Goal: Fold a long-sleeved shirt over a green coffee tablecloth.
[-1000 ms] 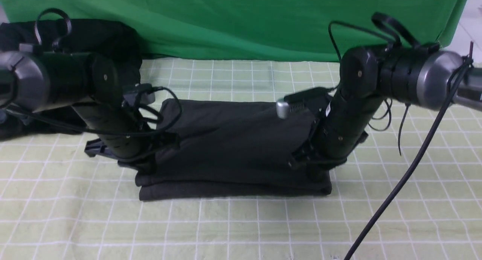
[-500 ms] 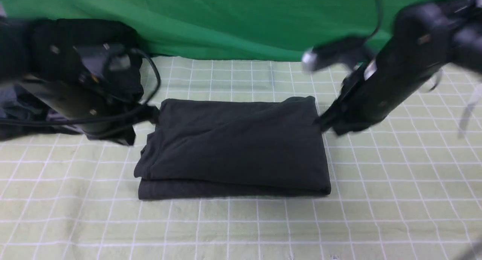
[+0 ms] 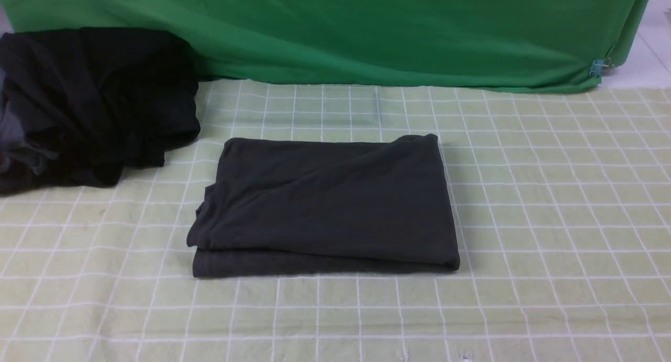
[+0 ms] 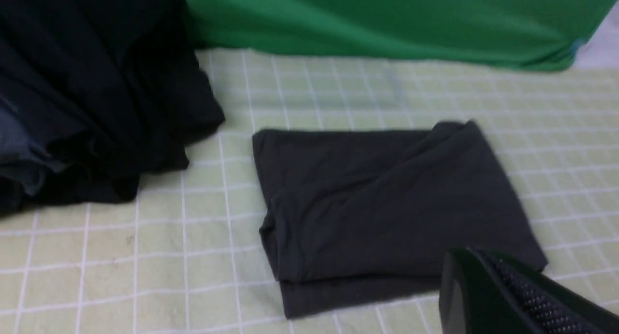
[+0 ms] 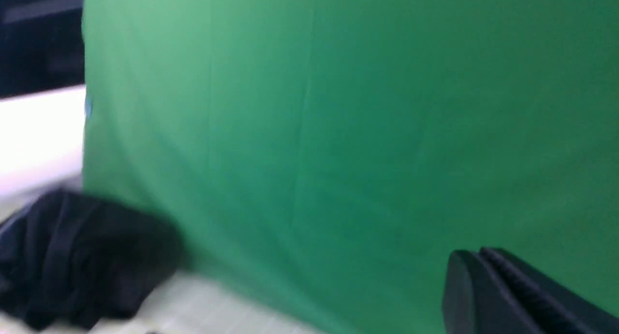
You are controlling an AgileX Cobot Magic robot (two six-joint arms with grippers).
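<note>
The long-sleeved shirt [image 3: 325,205] lies folded into a flat charcoal rectangle in the middle of the green coffee tablecloth [image 3: 550,220]; its print is hidden inside the fold. Neither arm shows in the front view. In the left wrist view my left gripper [image 4: 471,256] is shut and empty, raised above and apart from the near corner of the shirt [image 4: 387,203], which rests on the checked tablecloth [image 4: 145,256]. In the right wrist view my right gripper [image 5: 476,256] is shut with nothing in it, seen against the backdrop, and the shirt is out of that view.
A blacker heap of garments [image 3: 89,100] with grey parts sits at the back left of the tablecloth. A plain bright green backdrop cloth [image 3: 367,32] hangs along the far edge, held by a clip [image 3: 597,66] at its right end.
Both arms, which were down at the shirt's left and right ends, have lifted and pulled back out of the front view. The folded shirt stays flat where it was.
</note>
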